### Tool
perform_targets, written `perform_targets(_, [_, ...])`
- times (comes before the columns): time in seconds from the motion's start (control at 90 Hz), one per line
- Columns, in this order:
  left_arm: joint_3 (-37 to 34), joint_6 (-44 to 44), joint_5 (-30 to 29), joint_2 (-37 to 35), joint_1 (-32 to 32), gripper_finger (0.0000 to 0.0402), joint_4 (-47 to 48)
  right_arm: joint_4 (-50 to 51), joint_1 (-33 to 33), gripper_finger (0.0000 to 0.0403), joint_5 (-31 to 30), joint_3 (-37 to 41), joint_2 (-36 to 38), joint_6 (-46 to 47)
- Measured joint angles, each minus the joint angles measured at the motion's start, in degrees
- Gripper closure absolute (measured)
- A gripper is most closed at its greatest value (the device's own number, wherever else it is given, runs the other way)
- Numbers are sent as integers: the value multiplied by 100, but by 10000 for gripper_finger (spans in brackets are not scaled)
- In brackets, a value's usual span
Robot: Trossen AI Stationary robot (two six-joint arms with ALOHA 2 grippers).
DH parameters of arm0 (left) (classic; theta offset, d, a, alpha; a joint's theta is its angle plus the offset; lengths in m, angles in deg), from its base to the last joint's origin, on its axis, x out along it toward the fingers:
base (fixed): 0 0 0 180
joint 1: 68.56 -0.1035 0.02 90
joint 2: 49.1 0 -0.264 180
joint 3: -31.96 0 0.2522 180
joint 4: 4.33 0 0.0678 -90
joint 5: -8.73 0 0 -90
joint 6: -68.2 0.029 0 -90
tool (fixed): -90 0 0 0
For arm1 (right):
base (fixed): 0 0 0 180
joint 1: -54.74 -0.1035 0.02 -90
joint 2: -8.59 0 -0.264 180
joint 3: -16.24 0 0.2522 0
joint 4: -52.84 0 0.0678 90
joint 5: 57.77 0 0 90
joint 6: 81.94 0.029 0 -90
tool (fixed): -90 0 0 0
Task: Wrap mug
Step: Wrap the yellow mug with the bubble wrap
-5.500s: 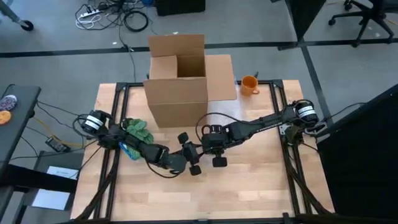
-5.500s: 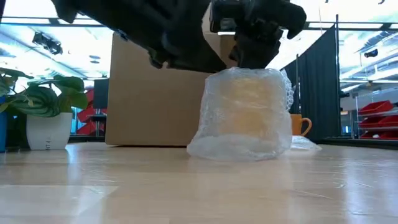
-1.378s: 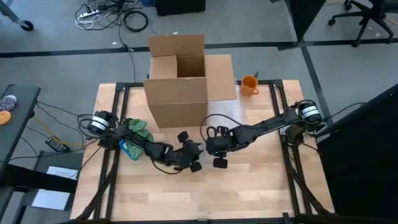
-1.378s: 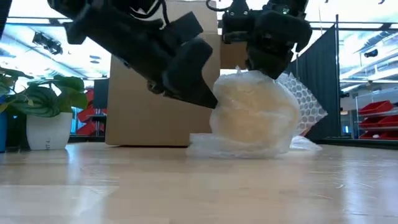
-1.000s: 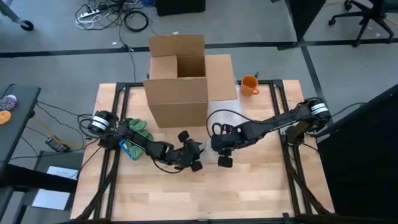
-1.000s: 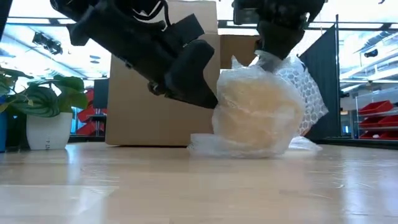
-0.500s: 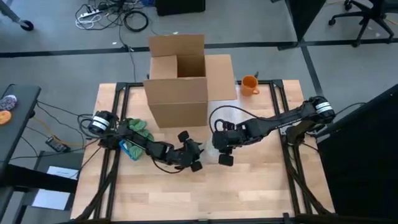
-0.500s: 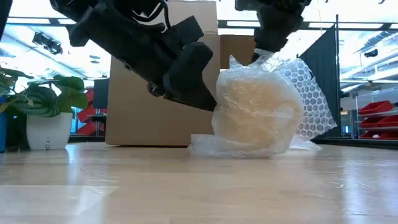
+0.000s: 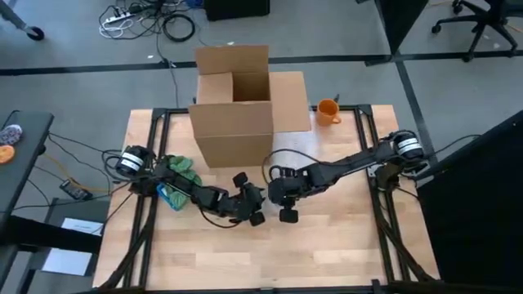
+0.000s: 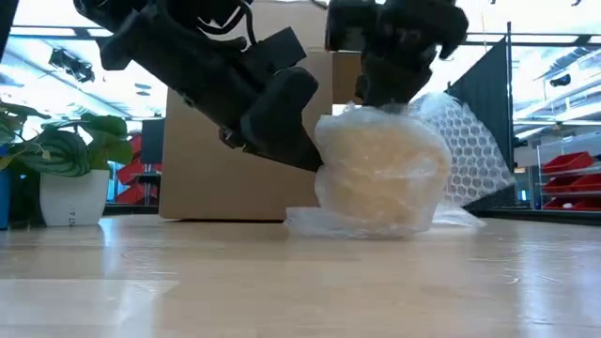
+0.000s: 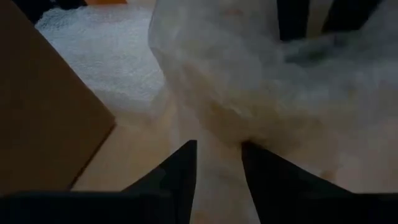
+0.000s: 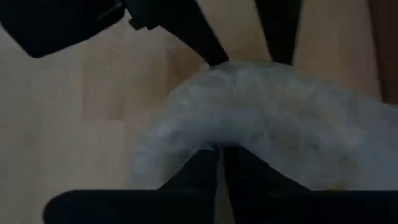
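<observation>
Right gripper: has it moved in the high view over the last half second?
Yes. The right gripper shifted left, toward the left gripper, judged against the cardboard box.

No text, label, brand, number or sign can be read in any view, except small lettering on the white plant pot in the low view; the cardboard box [image 9: 233, 106] at the upper centre of the high view shows plain, unprinted faces.

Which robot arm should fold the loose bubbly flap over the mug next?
Probably the right. Its gripper sits atop the wrapped mug, beside the loose bubble wrap flap. The left gripper presses the bundle's other side, steadying it.
</observation>
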State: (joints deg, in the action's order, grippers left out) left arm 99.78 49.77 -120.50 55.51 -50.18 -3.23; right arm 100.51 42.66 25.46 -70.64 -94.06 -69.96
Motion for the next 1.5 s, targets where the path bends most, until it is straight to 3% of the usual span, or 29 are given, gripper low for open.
perform_targets(0.178, [-1,-110,14,0,5,285,-55,219,17,402,72,-42,-481,17])
perform_targets(0.389, [-1,-144,12,0,5,285,-80,181,20,403,85,-24,-485,-11])
perform_targets(1.044, [5,-149,13,-9,8,285,-59,662,24,403,36,-50,1304,42])
perform_targets(1.311, [5,-173,14,-9,8,285,40,1501,48,403,-1128,31,1679,76])
perform_targets(1.5, [5,-178,12,-9,10,285,33,1149,105,403,-1098,296,1476,89])
